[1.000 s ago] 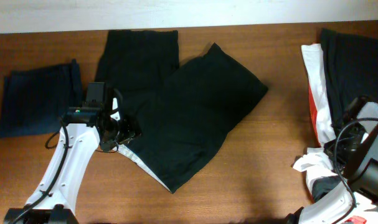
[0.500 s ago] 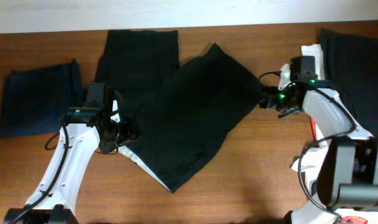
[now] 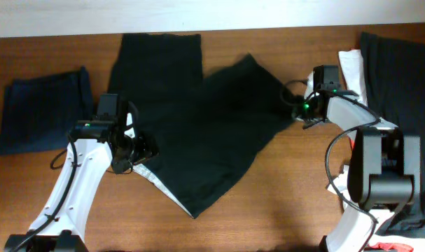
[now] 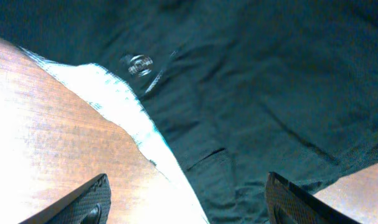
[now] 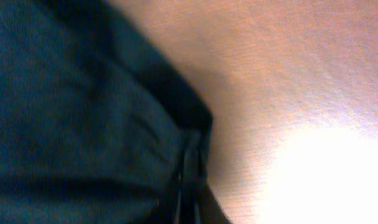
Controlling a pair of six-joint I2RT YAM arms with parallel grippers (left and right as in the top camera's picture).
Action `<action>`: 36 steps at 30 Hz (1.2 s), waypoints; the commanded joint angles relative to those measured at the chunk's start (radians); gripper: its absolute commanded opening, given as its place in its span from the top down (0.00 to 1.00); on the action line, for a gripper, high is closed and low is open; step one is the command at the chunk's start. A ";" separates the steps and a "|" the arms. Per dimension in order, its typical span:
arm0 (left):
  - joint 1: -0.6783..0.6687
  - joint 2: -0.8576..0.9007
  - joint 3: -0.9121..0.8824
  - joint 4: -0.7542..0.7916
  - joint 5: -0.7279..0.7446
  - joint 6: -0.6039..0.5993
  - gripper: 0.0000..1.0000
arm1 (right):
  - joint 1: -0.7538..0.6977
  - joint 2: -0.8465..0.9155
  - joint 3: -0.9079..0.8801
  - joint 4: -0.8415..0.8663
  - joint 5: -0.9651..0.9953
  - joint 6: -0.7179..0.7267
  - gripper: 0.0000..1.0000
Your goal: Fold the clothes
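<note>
Moved: right gripper (image 3: 297, 112) now nearer 9 o'clock than half a second ago, with the leg hem of the black trousers (image 3: 212, 133) drawn inward alongside; left gripper (image 3: 137, 150) unmoved.
Trousers, place: spread over the middle of the table (image 3: 289, 203), one leg toward 12 o'clock, the other fanned toward 2 o'clock, waistband down at 8 o'clock.
Right gripper, state: apparently pressed together on the hem corner, though seen only through a blurred wrist view; probably gripping there to carry that leg across for a fold.
Left gripper, state: fingers (image 4: 92, 202) spread wide, gripping nothing, over the waistband; probably poised to pin or lift that end against the pull from the other side.
Cloth: matte, limp black, softly creased near the hem; pale lining (image 4: 114, 99) turned out along the waistband, round button (image 4: 139, 64) just beside it.
Other clothes: navy piece (image 3: 40, 115) flat at 9 o'clock, well apart; white cloth (image 3: 353, 77) and another black garment (image 3: 401, 70) heaped at 3 o'clock.
Table surface: smooth reddish wood, likely slippery enough to let dragged cloth slide instead of folding.
</note>
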 commanded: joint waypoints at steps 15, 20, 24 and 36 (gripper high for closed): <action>-0.004 0.173 -0.227 0.480 -0.006 -0.056 0.27 | -0.106 -0.126 -0.022 -0.633 0.398 0.307 0.96; -0.004 0.314 -0.227 0.692 -0.005 -0.056 0.89 | -0.106 -0.132 -0.022 -0.634 0.396 0.287 0.96; 0.019 0.318 -0.161 0.827 -0.095 -0.055 0.99 | -0.085 -0.132 -0.022 -0.645 0.282 0.287 0.96; 0.122 0.347 0.092 0.497 -0.010 0.009 0.01 | 0.103 -0.132 -0.022 -0.617 0.142 0.299 0.96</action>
